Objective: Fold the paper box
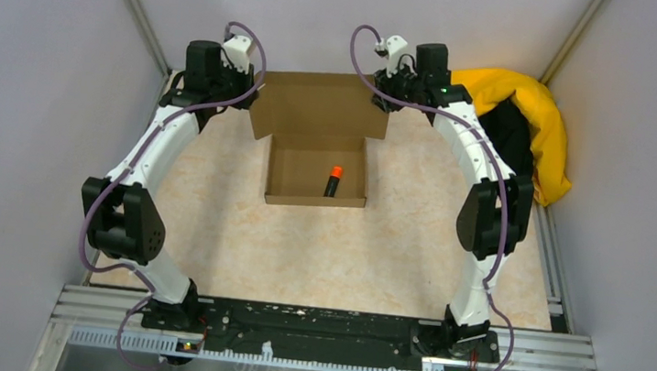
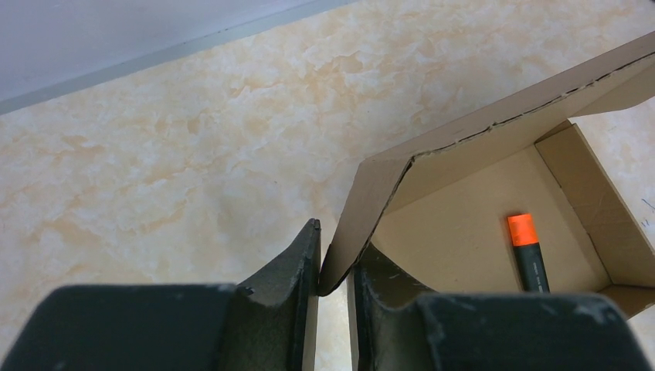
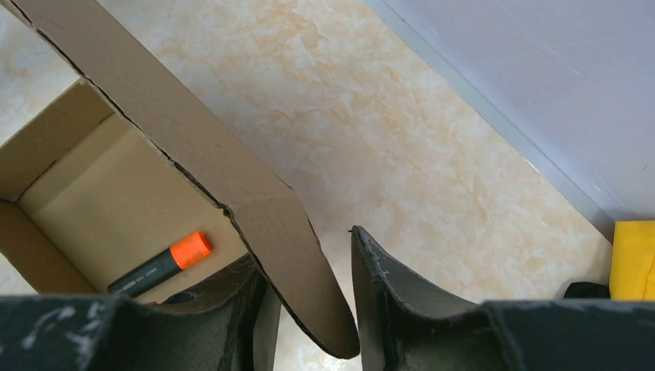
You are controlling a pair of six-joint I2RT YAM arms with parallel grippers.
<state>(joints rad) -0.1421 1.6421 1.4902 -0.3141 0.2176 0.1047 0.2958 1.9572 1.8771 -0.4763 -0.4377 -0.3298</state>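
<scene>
Two side flaps on the raised lid are the handholds. The paper box (image 1: 308, 170) sits open on the far middle of the tabletop (image 1: 210, 228), with a marker (image 1: 332, 182) inside. Left jaws stand slightly apart around the left flap (image 2: 363, 209). Right jaws stand apart around the right flap (image 3: 301, 263). Best to grip both, then swing the lid down evenly and tuck the flaps inside.
</scene>
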